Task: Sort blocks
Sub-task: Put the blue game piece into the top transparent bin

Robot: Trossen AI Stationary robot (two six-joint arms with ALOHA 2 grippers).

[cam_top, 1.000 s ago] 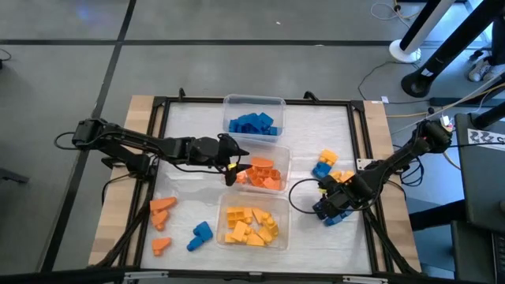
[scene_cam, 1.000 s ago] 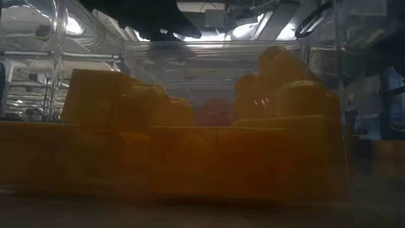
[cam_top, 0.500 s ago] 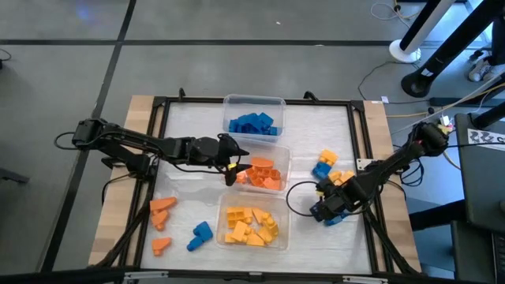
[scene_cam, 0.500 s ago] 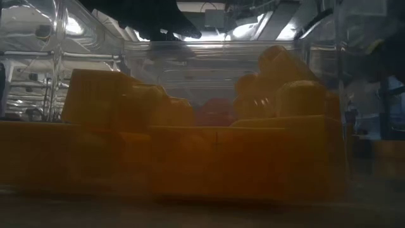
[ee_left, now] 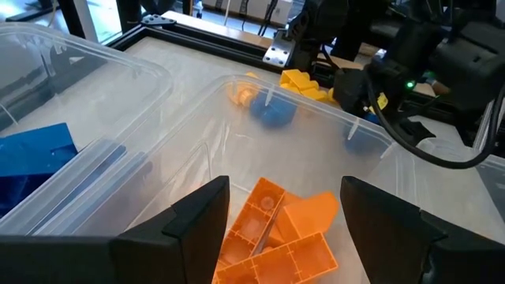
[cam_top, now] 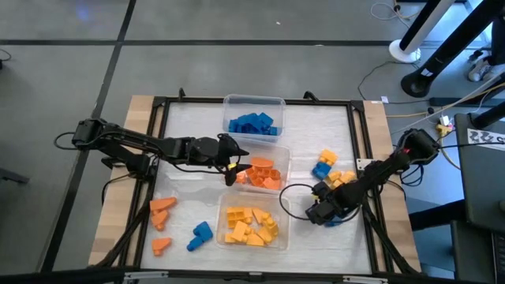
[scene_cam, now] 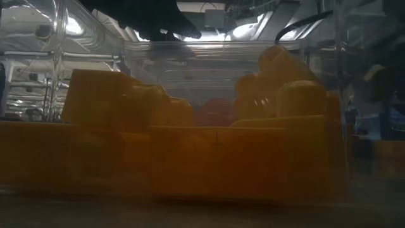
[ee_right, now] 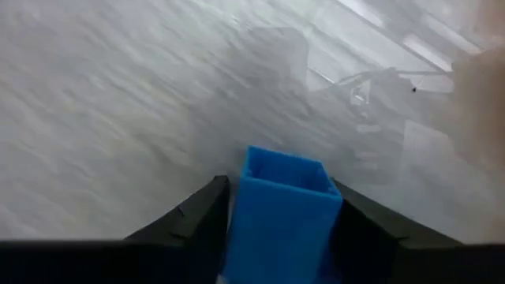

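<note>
My right gripper [cam_top: 322, 213] points down at the table's right side, open, with its fingers on either side of an upright blue block [ee_right: 282, 205] whose hollow end faces up. My left gripper [cam_top: 234, 167] hovers open over the left rim of the tub of orange blocks [ee_left: 284, 237]. Loose blocks lie on the table. At the left are orange ones [cam_top: 162, 207] and a blue one [cam_top: 200, 233]. At the right are yellow and blue ones [cam_top: 325, 162]. My right gripper's fingers [ee_right: 197, 217] come from above and stand close along the blue block's two opposite sides [ee_right: 241, 213]. I cannot tell whether they touch it.
Three clear tubs stand in a row down the table's middle: blue blocks at the far end [cam_top: 254, 118], orange in the middle [cam_top: 264, 170], yellow at the near end [cam_top: 251, 225]. A black frame [cam_top: 158, 126] runs around the white work surface.
My right gripper has come down toward the table and shifted a little toward the table's left edge, over the blue block. My left gripper has kept still.
</note>
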